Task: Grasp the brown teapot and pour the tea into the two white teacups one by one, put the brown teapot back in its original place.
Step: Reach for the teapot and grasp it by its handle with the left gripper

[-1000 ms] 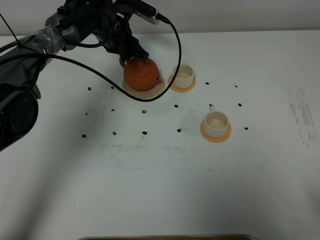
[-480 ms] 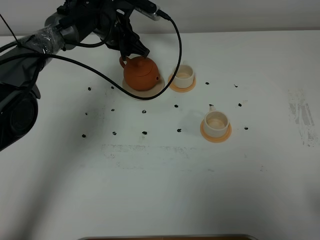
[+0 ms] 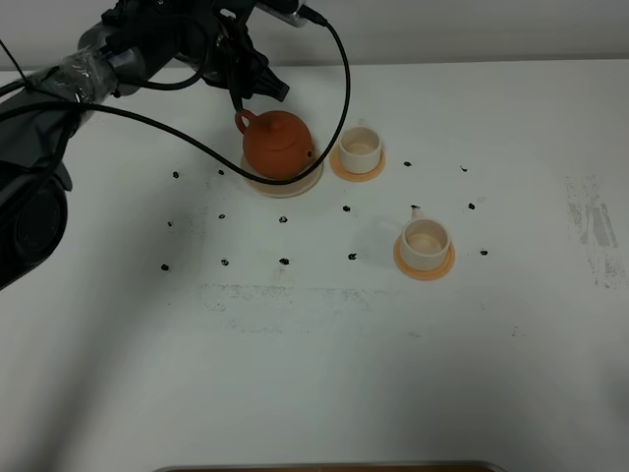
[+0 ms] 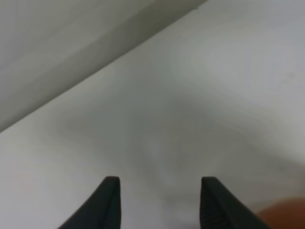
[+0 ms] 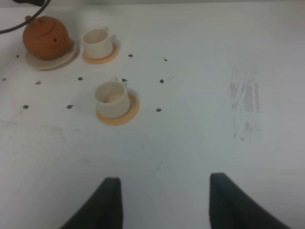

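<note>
The brown teapot (image 3: pixel 278 146) stands upright on its cream saucer (image 3: pixel 295 185), the original place, at the back left of the table. My left gripper (image 3: pixel 259 87) hovers just behind and above the teapot's loop handle, apart from it. In the left wrist view the left gripper (image 4: pixel 159 181) is open with nothing between its fingers, and a sliver of teapot (image 4: pixel 286 214) shows at the corner. The two white teacups (image 3: pixel 360 147) (image 3: pixel 426 242) sit on orange coasters. My right gripper (image 5: pixel 164 180) is open and empty, well in front of the near teacup (image 5: pixel 111 98) and teapot (image 5: pixel 45 39).
A black cable (image 3: pixel 346 88) loops down from the left arm, past the teapot's front. Small black dots (image 3: pixel 284 262) mark the white table. A grey scuff (image 3: pixel 593 231) lies at the right. A brown edge (image 3: pixel 324 466) shows at the table's front.
My left gripper has drawn back and upward from the teapot's handle. The teapot stays on its saucer and the teacups have not moved.
</note>
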Robot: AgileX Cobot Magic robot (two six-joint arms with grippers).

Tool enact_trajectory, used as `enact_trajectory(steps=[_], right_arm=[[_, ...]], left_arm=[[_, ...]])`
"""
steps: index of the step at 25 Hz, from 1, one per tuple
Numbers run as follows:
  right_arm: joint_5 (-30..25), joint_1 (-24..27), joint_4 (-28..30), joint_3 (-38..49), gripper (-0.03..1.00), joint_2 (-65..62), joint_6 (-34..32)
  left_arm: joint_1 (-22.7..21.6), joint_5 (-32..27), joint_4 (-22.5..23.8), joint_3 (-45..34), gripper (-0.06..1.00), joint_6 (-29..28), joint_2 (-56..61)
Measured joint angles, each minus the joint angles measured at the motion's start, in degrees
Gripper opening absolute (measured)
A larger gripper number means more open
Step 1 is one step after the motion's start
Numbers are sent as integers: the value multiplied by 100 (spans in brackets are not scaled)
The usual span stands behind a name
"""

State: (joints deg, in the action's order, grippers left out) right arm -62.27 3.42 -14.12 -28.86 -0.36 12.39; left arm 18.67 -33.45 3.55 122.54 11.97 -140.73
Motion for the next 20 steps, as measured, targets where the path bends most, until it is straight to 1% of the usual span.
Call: enact_trajectory(steps=[6,12,20], right_arm=[[0,0,-3,0,44,0,0],[0,0,-3,0,44,0,0],[0,0,-3,0,44,0,0]], left_arm=[[-108,18,-241,0,41,0,-69],[-114,-51,-272,0,41,0,-117],[-114,-509,-235,0,41,-5,-104]])
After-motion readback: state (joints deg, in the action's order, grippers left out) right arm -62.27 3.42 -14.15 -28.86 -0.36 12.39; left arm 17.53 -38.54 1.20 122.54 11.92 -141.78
